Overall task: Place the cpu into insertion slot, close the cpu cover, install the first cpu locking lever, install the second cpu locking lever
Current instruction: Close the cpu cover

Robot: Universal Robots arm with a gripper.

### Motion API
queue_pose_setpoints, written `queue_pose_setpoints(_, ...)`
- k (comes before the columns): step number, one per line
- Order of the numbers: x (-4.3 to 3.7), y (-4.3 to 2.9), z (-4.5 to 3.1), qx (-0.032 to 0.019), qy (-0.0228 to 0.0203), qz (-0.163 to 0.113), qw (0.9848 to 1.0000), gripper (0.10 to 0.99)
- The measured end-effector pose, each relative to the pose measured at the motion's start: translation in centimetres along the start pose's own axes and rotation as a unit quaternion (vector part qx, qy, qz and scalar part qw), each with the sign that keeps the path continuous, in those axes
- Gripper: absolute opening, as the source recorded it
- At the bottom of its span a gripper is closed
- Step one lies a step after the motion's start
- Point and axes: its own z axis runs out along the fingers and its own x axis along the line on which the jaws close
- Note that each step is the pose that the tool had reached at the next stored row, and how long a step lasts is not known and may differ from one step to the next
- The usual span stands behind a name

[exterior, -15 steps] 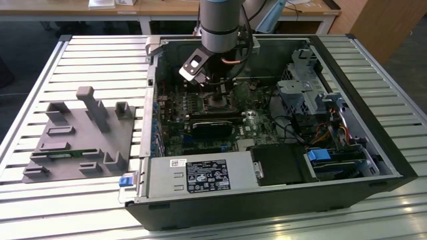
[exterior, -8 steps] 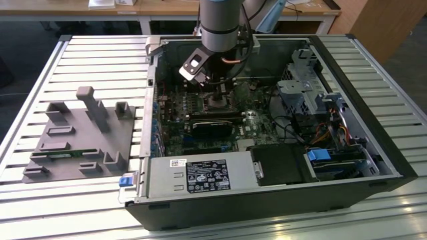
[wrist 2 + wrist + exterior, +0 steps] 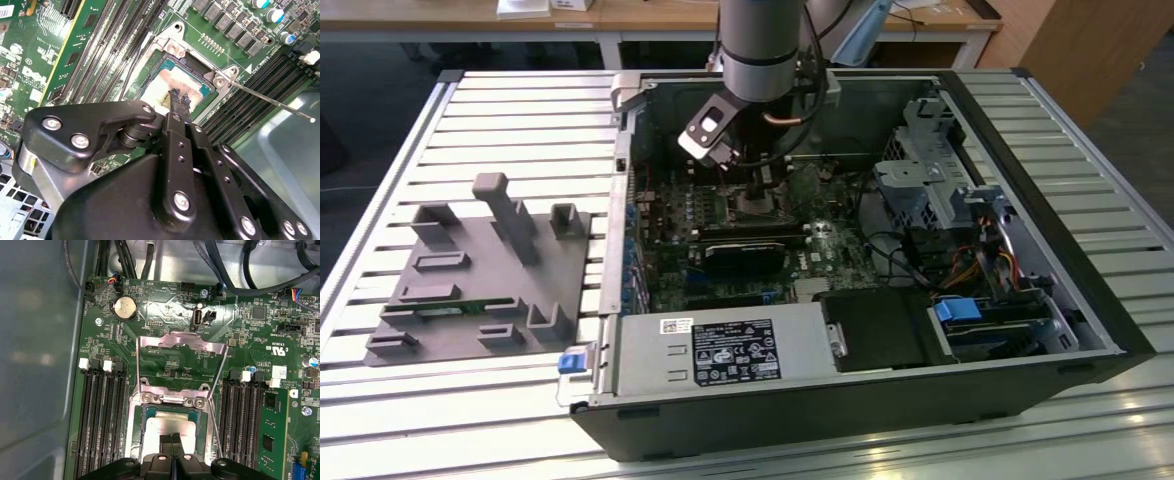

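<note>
My claw point(image 3: 172, 436), closed on nothing, sits just over the cpu point(image 3: 160, 425), already seated in the insertion slot point(image 3: 134, 430); the cpu cover point(image 3: 180, 342) stands flipped open and a locking lever point(image 3: 272, 101) lies unlatched.

A table of pale metal slats point(image 3: 494, 110) spreads across the scene, and bright light glints off its near edge. Beyond its far side a wooden desk point(image 3: 654, 18) on white legs stands over dark floor point(image 3: 374, 75). At the exterior view's far right is what may be a wooden cabinet point(image 3: 1087, 45).
</note>
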Motion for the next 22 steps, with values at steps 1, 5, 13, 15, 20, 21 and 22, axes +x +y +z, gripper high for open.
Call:
queue_pose_setpoints(1,0.00,0.00,-0.03,0.0000,0.0000,0.000,1.0000,0.106)
queue_pose_setpoints(5,0.00,0.01,-0.19,0.0000,-0.0001,0.000,1.0000,0.106)
queue_pose_setpoints(13,0.02,0.06,-0.97,0.0000,0.0000,0.000,1.0000,0.106)
queue_pose_setpoints(15,0.03,0.06,-1.13,0.0000,-0.0001,0.000,1.0000,0.106)
queue_pose_setpoints(20,0.02,0.09,-1.27,-0.0001,-0.0009,0.018,0.9998,0.106)
queue_pose_setpoints(21,-0.01,0.08,-1.28,0.0000,-0.0012,0.022,0.9998,0.106)
queue_pose_setpoints(22,-0.05,0.08,-1.29,0.0000,-0.0013,0.024,0.9997,0.106)
